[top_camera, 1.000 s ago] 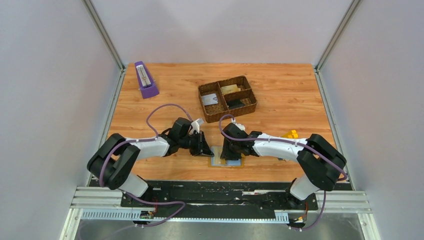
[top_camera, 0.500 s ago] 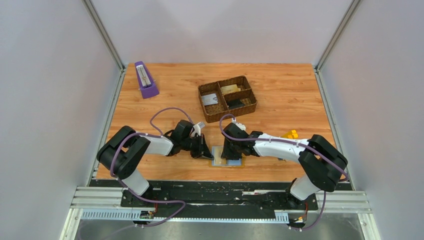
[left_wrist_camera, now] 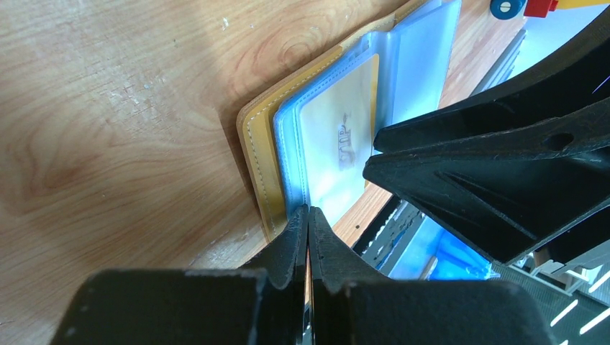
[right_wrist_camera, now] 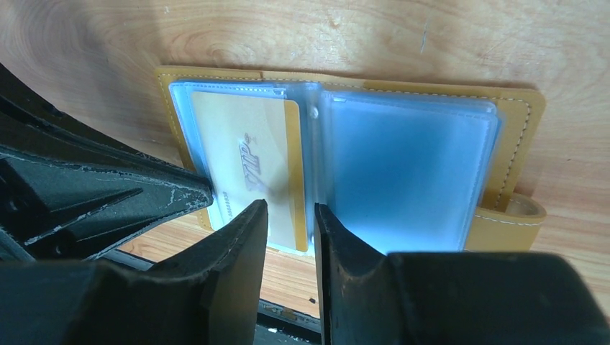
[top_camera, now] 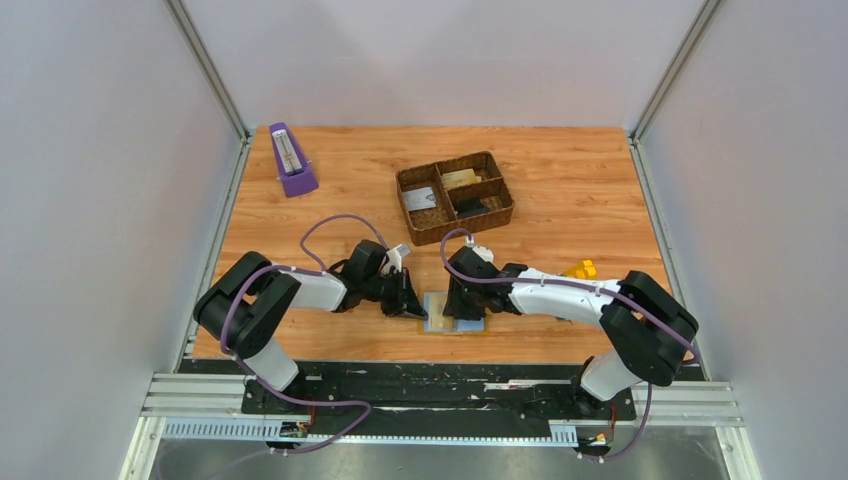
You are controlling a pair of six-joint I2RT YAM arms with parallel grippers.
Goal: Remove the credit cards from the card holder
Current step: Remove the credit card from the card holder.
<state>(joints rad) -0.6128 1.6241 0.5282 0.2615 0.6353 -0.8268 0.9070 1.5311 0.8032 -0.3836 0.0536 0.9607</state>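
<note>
Mustard-yellow folding card holder (right_wrist_camera: 403,172), blue-grey pockets, lies open on wooden counter (right_wrist_camera: 288,36) near its front edge. Left jaws pressed together at its left edge. Right jaws narrowly apart, empty, over pocketed gold card (right_wrist_camera: 252,158).

Table (top_camera: 570,190): wood-grain top, carrying four things
Far left: purple metronome (top_camera: 291,160) standing upright
Back centre: brown woven compartment tray (top_camera: 506,208) sitting
Near edge: card holder (right_wrist_camera: 350,154) lying open
Right: small yellow toy (top_camera: 581,268) resting

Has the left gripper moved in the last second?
Yes, slightly: the left gripper has moved down toward the table, beside the card holder.
</note>
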